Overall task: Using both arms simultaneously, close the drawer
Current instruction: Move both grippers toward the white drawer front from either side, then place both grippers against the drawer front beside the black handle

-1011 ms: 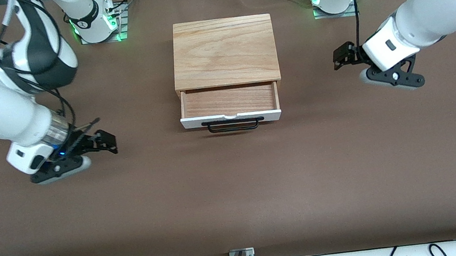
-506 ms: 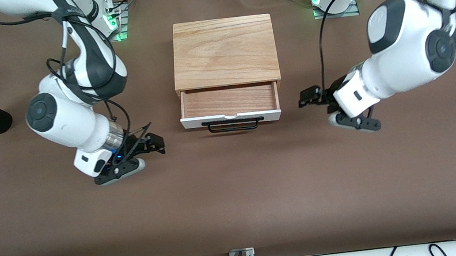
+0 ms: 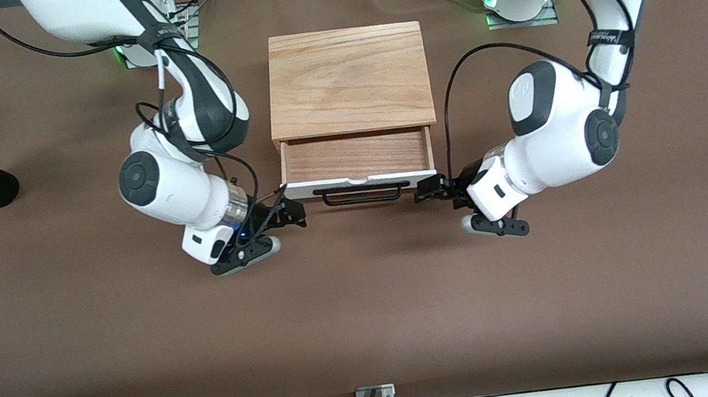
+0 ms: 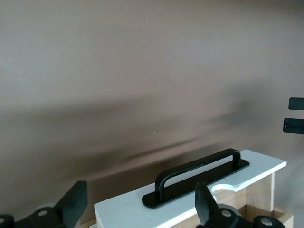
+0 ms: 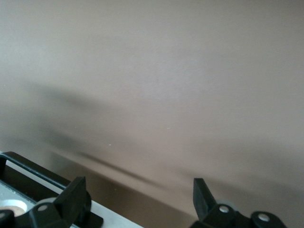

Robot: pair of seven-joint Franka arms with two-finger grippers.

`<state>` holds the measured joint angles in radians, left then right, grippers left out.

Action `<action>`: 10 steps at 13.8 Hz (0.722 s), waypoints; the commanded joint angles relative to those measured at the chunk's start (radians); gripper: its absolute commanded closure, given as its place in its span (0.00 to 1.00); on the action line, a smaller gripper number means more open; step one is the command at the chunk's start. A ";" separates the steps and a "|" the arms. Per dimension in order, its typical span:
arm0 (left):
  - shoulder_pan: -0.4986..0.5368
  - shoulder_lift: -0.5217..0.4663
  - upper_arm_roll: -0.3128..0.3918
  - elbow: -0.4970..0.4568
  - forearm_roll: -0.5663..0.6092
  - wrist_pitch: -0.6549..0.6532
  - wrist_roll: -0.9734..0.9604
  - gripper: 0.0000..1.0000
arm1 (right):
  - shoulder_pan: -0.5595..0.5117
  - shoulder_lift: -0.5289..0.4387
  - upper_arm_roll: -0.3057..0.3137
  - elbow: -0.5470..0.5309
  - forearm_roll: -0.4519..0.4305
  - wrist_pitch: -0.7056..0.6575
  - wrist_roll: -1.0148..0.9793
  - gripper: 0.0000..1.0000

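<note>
Both arms bend low over the table [image 3: 369,307], left hand [image 3: 430,188] and right hand [image 3: 290,213] each spread, flanking the handle [image 3: 361,193] of the open drawer [image 3: 355,157].

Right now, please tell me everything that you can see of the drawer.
The drawer stands pulled out of an oak-coloured box, toward the front camera. It is a shallow, wide tray with a wood-grain floor, nothing in it, and a white front panel with a small notch in its top edge. A long black wire handle runs along the panel. The left hand and right hand, both open, are at the panel's two ends; contact cannot be told.
</note>
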<state>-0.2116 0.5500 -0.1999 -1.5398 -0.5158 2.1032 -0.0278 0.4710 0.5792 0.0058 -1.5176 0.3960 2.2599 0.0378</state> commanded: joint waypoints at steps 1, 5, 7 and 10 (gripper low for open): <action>-0.002 0.056 -0.029 0.024 -0.027 -0.015 0.009 0.00 | 0.017 0.036 -0.003 0.030 0.032 0.010 0.010 0.00; -0.008 0.079 -0.030 0.021 -0.024 -0.006 0.023 0.00 | 0.027 0.036 0.013 0.028 0.053 -0.010 0.028 0.00; -0.008 0.079 -0.030 0.001 -0.024 -0.017 0.031 0.00 | 0.029 0.034 0.028 0.028 0.057 -0.031 0.059 0.00; -0.008 0.079 -0.032 -0.022 -0.024 -0.025 0.032 0.00 | 0.035 0.033 0.048 0.028 0.057 -0.036 0.085 0.00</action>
<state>-0.2206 0.6317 -0.2295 -1.5496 -0.5159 2.0922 -0.0235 0.5019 0.6082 0.0445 -1.5105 0.4361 2.2469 0.0976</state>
